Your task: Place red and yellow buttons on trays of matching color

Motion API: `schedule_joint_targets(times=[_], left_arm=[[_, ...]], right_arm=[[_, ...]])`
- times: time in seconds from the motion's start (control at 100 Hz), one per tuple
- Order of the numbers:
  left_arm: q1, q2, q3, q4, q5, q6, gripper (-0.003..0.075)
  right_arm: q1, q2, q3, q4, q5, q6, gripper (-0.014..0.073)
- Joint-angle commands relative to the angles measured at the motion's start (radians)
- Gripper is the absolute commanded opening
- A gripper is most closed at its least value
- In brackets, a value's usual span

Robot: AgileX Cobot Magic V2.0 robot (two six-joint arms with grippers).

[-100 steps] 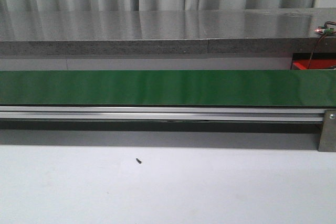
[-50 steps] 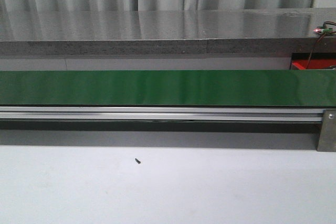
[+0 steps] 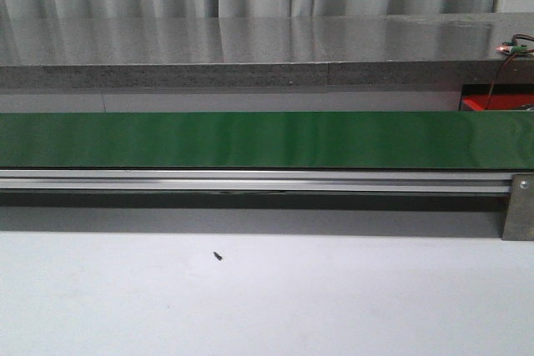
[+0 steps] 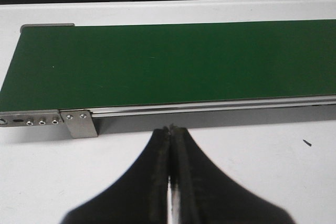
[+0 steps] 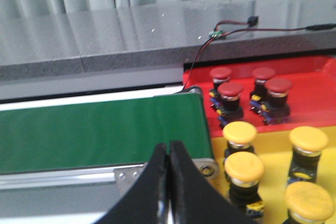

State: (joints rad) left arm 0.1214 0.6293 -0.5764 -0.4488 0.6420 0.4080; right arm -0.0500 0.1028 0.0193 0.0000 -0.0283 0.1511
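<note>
Red buttons (image 5: 231, 92) sit on the red tray (image 5: 310, 69), yellow buttons (image 5: 244, 166) on the yellow tray (image 5: 278, 150). Both grippers (image 4: 170, 129) (image 5: 168, 145) are pinched together, empty. The buttons look rigid, light, smooth-capped; their bodies likely grip best.

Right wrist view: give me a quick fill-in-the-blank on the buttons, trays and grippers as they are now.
1. The red tray holds ___ red buttons.
2. The yellow buttons stand on the ___ tray.
3. The green belt carries ___ buttons.
4. The jaws of the right gripper are ___.

Missing words: four; yellow; no; shut
</note>
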Motion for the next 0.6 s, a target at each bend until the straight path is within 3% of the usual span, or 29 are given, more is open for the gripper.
schedule_joint_targets(times=[0.0, 0.19, 0.38, 0.59], left_arm=[[-0.005, -0.002, -0.027, -0.030, -0.056, 0.001, -0.0020], [-0.005, -0.002, -0.027, -0.030, -0.056, 0.001, -0.0020], [-0.005, -0.002, -0.027, -0.030, -0.056, 0.001, -0.0020], [-0.005, -0.002, -0.027, -0.030, -0.056, 0.001, -0.0020]], right_arm=[[-0.027, -0.052, -0.008, -0.030, -0.078, 0.004, -0.0122], [-0.053, -0.130, -0.008, -0.057, 0.019, 0.020, -0.0122], [-0.055, -0.131, -0.007, -0.177, -0.017, 0.138, -0.0122], [-0.055, -0.131, -0.007, -0.180, -0.013, 0.140, -0.0122]])
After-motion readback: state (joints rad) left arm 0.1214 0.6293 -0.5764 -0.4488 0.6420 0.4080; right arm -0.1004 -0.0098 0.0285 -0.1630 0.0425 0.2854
